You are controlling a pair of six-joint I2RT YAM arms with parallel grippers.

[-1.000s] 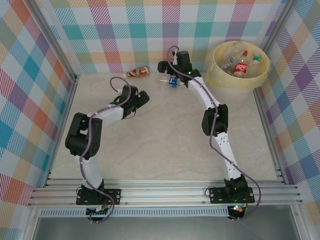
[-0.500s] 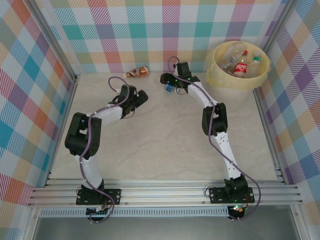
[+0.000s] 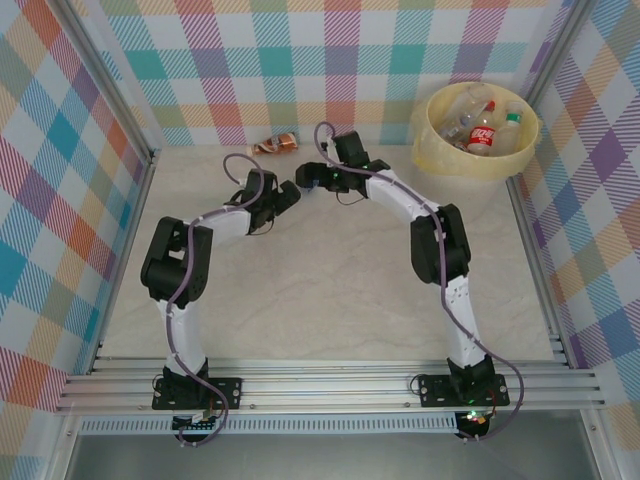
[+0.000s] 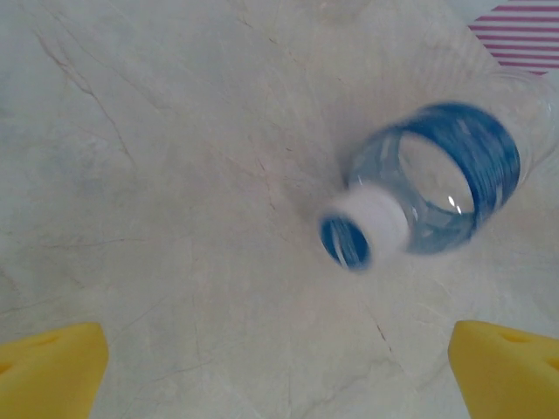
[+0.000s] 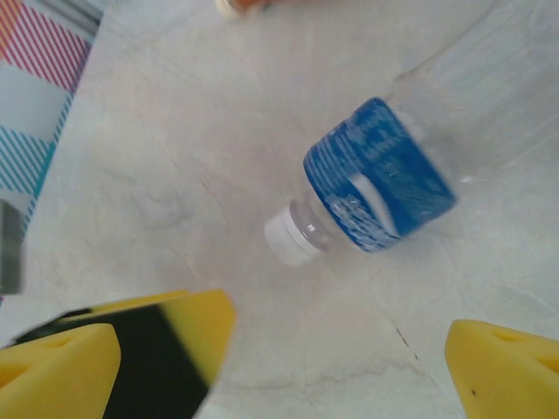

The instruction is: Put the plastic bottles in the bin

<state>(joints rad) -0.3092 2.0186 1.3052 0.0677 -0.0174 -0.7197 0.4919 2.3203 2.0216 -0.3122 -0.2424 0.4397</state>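
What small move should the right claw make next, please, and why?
Probably ease the right claw forward and down until its fingers straddle the blue-label bottle. The claw is open, and the bottle lies on the table just ahead of the claw, not yet between the fingers.

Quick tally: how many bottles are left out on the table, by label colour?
Blue-label bottle: 1
Orange-brown bottle: 1
Total on the table: 2
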